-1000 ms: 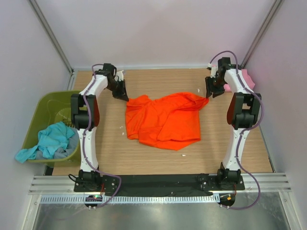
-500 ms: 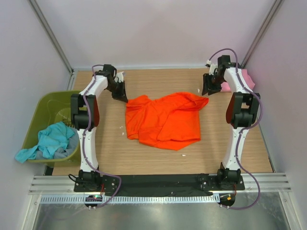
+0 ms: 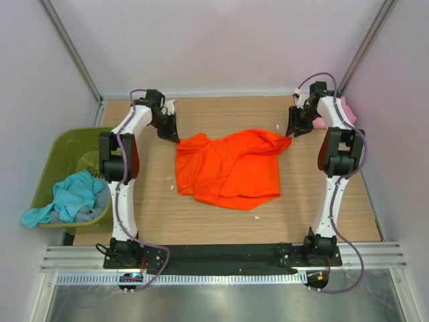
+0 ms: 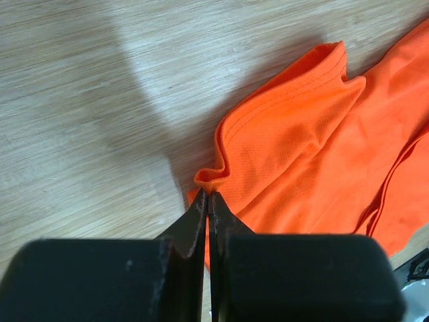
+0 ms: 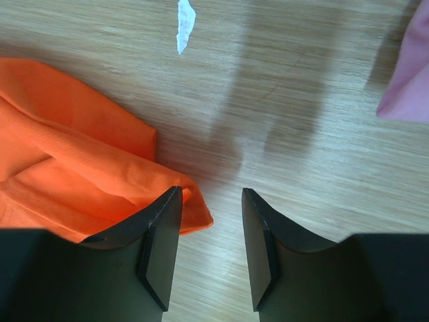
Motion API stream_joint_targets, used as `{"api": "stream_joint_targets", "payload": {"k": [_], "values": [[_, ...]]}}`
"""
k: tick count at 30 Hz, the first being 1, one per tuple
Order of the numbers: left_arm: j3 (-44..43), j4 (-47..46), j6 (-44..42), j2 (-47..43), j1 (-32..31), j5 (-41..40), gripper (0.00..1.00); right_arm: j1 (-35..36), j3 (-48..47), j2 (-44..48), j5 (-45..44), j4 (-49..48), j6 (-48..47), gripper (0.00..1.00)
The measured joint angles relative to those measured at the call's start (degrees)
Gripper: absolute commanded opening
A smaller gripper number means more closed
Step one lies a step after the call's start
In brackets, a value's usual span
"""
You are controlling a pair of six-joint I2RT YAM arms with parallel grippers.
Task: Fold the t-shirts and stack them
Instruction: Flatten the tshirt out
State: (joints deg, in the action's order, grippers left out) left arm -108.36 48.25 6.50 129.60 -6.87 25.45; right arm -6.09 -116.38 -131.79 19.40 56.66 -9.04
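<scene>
A bright orange t-shirt (image 3: 228, 168) lies crumpled on the wooden table (image 3: 221, 221). My left gripper (image 3: 174, 134) is at its far left corner, shut on a fold of the orange hem (image 4: 213, 180). My right gripper (image 3: 293, 131) is open just over the shirt's far right corner (image 5: 191, 215). Its left finger (image 5: 161, 235) is above the cloth edge and nothing is between the jaws. A pale pink t-shirt (image 3: 345, 107) lies at the far right and shows in the right wrist view (image 5: 409, 74). A teal t-shirt (image 3: 70, 194) hangs over the tub.
An olive-green plastic tub (image 3: 64, 144) stands off the table's left edge. A white scrap (image 5: 184, 20) lies on the wood beyond the right gripper. Tiny white bits (image 3: 255, 217) lie near the shirt. Grey walls close in on three sides.
My right gripper has shifted slightly by the shirt's far right corner, back and then toward it again. The shirt and the left gripper have barely moved.
</scene>
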Motion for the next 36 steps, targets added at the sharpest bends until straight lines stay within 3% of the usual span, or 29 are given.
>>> {"api": "stream_joint_targets", "payload": {"k": [12,19,36], "values": [[0.5,0.0,-1.0,0.0,-0.3,-1.0,0.0,-0.2,0.7,-1.6,4.2,1.9,-0.8,0.4],[0.5,0.0,-1.0,0.0,-0.6,-1.1,0.0,-0.2,3.2,-1.6,5.2,2.4,-1.4,0.24],[-3.5,0.2,-1.3,0.0,-0.7,-1.8,0.0,-0.2,0.7,2.5,2.3,2.6,-3.4,0.08]]}}
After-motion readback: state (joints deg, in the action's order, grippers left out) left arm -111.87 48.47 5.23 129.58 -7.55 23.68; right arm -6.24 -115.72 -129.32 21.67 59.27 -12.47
